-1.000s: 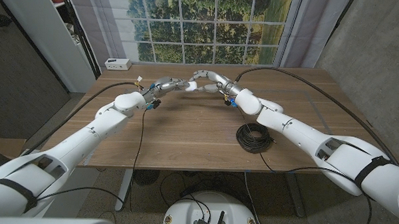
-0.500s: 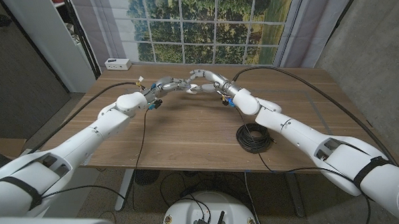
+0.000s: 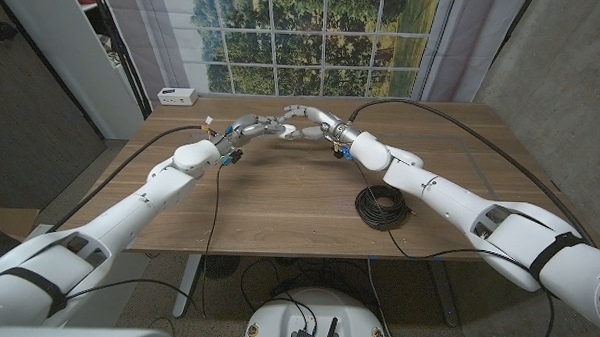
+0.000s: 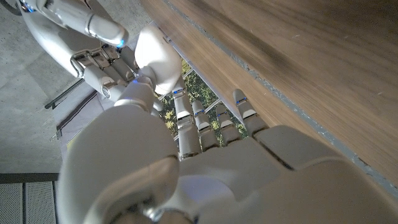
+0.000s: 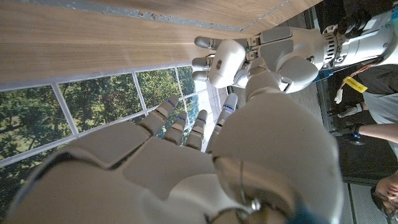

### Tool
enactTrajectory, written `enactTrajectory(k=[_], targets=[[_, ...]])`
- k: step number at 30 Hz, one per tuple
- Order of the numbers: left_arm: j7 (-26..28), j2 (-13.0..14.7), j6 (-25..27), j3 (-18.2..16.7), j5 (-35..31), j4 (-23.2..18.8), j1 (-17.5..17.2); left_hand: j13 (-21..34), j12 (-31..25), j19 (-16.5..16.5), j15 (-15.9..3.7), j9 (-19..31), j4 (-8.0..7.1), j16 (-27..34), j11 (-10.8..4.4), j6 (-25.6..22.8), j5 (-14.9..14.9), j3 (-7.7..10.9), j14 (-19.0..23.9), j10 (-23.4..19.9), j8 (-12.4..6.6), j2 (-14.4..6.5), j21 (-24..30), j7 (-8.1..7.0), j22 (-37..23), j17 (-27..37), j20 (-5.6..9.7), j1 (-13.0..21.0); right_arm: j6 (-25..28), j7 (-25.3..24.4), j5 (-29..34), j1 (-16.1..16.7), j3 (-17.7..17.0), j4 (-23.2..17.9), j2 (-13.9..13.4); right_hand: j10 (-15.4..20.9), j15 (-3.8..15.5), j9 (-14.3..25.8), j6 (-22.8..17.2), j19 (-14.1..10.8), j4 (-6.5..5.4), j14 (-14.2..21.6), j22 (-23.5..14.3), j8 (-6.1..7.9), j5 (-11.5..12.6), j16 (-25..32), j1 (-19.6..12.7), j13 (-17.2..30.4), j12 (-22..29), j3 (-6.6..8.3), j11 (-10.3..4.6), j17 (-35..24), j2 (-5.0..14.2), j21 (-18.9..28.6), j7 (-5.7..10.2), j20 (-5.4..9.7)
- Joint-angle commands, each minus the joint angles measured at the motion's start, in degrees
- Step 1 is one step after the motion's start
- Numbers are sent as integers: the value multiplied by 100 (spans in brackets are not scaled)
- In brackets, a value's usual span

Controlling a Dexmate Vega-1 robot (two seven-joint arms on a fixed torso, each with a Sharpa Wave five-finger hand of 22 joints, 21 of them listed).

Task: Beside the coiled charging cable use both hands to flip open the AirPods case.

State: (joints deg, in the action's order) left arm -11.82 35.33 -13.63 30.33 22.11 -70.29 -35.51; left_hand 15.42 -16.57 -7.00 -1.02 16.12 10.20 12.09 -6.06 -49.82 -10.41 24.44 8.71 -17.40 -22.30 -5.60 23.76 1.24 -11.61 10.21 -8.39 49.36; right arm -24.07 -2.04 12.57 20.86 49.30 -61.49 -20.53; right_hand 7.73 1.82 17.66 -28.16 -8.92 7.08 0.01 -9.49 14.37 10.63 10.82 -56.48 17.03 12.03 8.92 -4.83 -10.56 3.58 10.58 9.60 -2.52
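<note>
Both hands meet above the far middle of the table. The small white AirPods case (image 3: 287, 130) sits between them, lifted off the wood. My left hand (image 3: 246, 126) reaches in from the left and its thumb presses the case (image 4: 155, 55). My right hand (image 3: 317, 121) comes from the right, open, fingers reaching toward the case (image 5: 224, 62) but not gripping it. I cannot tell whether the lid is up. The black coiled charging cable (image 3: 382, 206) lies on the table nearer to me, to the right of the hands.
A white box (image 3: 175, 96) stands at the table's back left corner. Black cables (image 3: 211, 200) trail from both wrists across the wood and over the front edge. A person (image 5: 373, 127) shows at the edge of the right wrist view.
The right hand's fingers have shifted slightly left and farther back near the case. The left hand has barely moved, and both hands stay close together at the case.
</note>
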Motion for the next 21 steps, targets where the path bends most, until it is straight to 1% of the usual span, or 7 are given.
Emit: enactTrajectory(k=[1, 3, 4, 7, 11, 15, 21], targets=[[235, 92, -108, 8, -250, -165, -79, 15, -43, -57, 8, 18, -30, 5, -58, -558, -3, -30, 39, -22, -3, -186, 40, -509, -16, 14, -9, 247, 521, 900, -1250, 272, -485, -530, -144, -187, 467, -35, 242, 14, -35, -121, -10, -140, 43, -2, 186, 30, -42, -85, 87, -22, -94, -10, -193, -132], [305, 104, -136, -4, -293, -210, -106, 14, -44, -61, 1, 16, -36, 8, -62, -563, -3, -40, 49, -30, 0, -180, 43, -514, -17, 15, -7, 251, 597, 996, -1414, 301, -534, -549, -141, -222, 404, -50, 277, 19, -54, -167, -11, -167, 54, -6, 243, 33, -43, -108, 120, -26, -111, -8, -259, -172], [427, 103, -279, -44, -344, -256, -164, 14, -49, -65, -3, 13, -43, 11, -73, -562, -4, -51, 60, -45, 4, -173, 45, -518, -18, 16, -4, 250, 723, 1149, -1724, 363, -634, -549, -113, -240, 388, -57, 289, 22, -61, -176, -12, -177, 58, -3, 267, 34, -44, -118, 151, -28, -118, -8, -297, -181], [594, 92, -496, -112, -409, -321, -237, 13, -75, -107, -69, 1, -76, 30, -101, -560, -14, -104, 122, -126, 26, -146, 67, -540, -23, 23, 18, 241, 953, 1292, -2097, 452, -751, -591, -90, -214, 309, -91, 247, 12, -107, -194, -15, -183, 73, 16, 387, 38, -7, -153, 332, -34, -115, 3, -526, -234], [674, 104, -582, -161, -450, -402, -269, 12, -77, -114, -95, -6, -88, 34, -101, -561, -24, -132, 148, -142, 39, -126, 74, -569, -26, 25, 38, 242, 1147, 1481, -2610, 526, -907, -513, 2, -172, 212, -122, 100, -31, -129, -158, -17, -149, 84, 43, 461, 39, 27, -170, 359, -35, -102, 21, -712, -261], [703, 59, -721, -199, -434, -361, -289, 12, -74, -113, -109, -16, -102, 26, -107, -567, -39, -158, 143, -147, 53, -111, 78, -618, -29, 30, 57, 243, 1251, 1633, -2961, 541, -993, -398, 84, -47, 134, -158, -113, -78, -134, -109, -18, -99, 94, 65, 511, 39, 89, -179, 444, -33, -89, 34, -917, -277], [844, 39, -802, -268, -446, -427, -380, 12, -75, -109, -129, -30, -113, 14, -140, -583, -62, -182, 135, -167, 70, -101, 82, -631, -33, 34, 64, 262, 1437, 1749, -3263, 576, -1032, -363, 137, 47, 99, -195, -307, -113, -123, -46, -19, -61, 104, 84, 534, 40, 134, -180, 496, -31, -78, 39, -1098, -298]])
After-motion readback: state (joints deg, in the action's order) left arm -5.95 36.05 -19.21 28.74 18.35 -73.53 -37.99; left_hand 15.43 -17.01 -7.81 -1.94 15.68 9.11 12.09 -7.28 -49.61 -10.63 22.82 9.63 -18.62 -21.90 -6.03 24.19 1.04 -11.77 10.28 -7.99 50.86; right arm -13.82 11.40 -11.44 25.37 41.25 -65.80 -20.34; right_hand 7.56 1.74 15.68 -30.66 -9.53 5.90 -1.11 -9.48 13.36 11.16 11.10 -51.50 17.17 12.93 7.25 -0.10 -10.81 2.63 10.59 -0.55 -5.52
